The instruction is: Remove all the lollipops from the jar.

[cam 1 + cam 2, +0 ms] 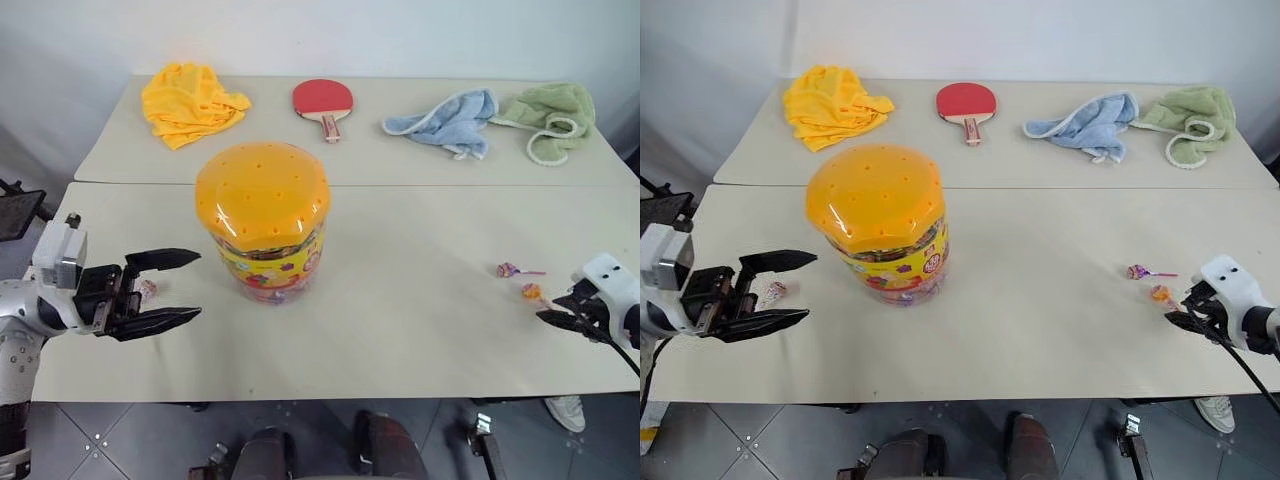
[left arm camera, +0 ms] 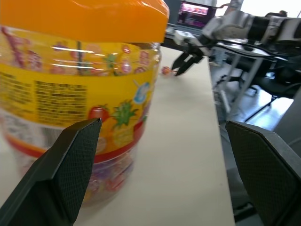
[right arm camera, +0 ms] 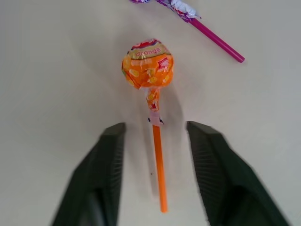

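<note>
Two lollipops (image 1: 520, 280) lie loose on the counter (image 1: 420, 300), far right. Right gripper (image 3: 155, 141) sits parted around the orange stick, so it should lift straight off. Left gripper (image 1: 165, 290) hangs spread beside the lidded jar (image 1: 263, 220), ready to steady it.

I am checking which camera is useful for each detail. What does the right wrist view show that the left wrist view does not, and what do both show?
Right wrist view alone: the orange stick of the orange lollipop, lying free between the open fingers of the right gripper, and a purple lollipop's pink stick.

Left wrist view alone: the jar with its orange lid, and the left gripper's open fingers.

Both: the orange lollipop, the right gripper and the beige table.
</note>
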Controlling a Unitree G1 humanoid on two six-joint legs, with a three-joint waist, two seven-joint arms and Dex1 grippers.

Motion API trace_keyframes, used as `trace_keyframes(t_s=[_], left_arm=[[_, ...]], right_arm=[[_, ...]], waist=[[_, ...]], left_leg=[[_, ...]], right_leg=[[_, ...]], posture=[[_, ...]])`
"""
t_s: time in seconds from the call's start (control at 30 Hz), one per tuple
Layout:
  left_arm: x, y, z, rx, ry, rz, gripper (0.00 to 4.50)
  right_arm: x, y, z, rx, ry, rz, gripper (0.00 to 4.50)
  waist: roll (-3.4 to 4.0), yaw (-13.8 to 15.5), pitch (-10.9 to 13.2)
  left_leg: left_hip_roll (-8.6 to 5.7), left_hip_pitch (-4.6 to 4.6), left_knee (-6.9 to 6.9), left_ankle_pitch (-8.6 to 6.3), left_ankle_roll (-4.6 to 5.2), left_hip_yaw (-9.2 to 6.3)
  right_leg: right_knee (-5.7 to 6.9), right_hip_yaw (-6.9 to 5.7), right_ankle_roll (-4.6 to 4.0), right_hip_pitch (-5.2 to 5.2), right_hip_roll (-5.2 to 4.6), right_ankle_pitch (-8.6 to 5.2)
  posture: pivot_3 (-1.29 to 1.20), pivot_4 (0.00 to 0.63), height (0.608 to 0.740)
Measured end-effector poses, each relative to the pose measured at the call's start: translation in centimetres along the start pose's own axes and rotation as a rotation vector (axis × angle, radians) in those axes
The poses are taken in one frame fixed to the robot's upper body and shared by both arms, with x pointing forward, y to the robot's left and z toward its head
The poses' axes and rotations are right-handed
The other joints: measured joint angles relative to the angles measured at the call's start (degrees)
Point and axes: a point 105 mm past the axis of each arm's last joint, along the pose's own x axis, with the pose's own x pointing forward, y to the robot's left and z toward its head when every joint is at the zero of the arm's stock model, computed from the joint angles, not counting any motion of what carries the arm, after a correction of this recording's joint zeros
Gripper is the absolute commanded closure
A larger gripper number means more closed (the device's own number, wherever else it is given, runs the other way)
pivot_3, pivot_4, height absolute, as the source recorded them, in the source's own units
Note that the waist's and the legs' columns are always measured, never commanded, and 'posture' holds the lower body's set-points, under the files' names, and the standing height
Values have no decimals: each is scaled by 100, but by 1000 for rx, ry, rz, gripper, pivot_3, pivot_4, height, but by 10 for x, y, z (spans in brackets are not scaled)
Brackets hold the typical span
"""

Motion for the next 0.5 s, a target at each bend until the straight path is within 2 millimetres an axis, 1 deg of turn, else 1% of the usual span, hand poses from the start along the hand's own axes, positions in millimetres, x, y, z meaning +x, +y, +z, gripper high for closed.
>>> trace_keyframes(t_s=[0.07,0.1,0.13,0.17,0.23,0.3,0.33,0.43,0.5], left_arm=[[-5,-1,-7,-24,46,22,0],[-6,1,-9,-17,59,39,0],[-7,5,-11,-7,76,70,0],[-11,10,-15,5,102,111,0],[-17,20,-22,39,160,199,0],[-24,30,-30,70,206,276,0],[-26,34,-31,87,204,306,0],[-26,44,-34,139,171,376,0],[-24,47,-39,175,180,412,0]], right_arm=[[-8,4,6,-31,-80,58,813],[-12,9,14,-53,-148,103,411],[-16,15,24,-77,-241,154,103],[-21,19,37,-92,-349,193,47],[-29,22,56,-78,-494,233,47],[-35,29,73,-50,-581,274,47],[-37,35,82,-55,-618,301,47],[-39,72,114,-170,-748,411,47],[-32,101,125,-276,-811,488,47]], waist=[[5,21,3],[5,40,3],[5,62,3],[5,68,3],[5,70,3],[5,72,3],[5,76,3],[5,83,2],[2,82,0]], left_leg=[[-1,1,-1,0,0,1],[1,1,1,0,0,1],[1,4,2,0,0,1],[1,8,3,0,1,2],[1,9,5,-1,2,4],[3,9,4,-1,2,0],[4,9,4,-1,1,-2],[6,7,5,-4,-3,-9],[4,9,4,-5,-4,-10]], right_leg=[[-1,0,0,0,1,0],[-3,0,0,1,5,0],[-9,1,0,8,7,0],[-12,2,0,14,8,0],[-10,7,-1,14,6,1],[0,5,-1,10,6,1],[7,2,-2,7,6,1],[19,-4,-2,3,5,1],[22,-8,-1,4,4,1]], posture=[[0,150,740],[0,150,740],[0,150,740],[0,150,740],[0,150,740],[0,150,740],[0,150,740],[0,150,740],[0,150,740]])
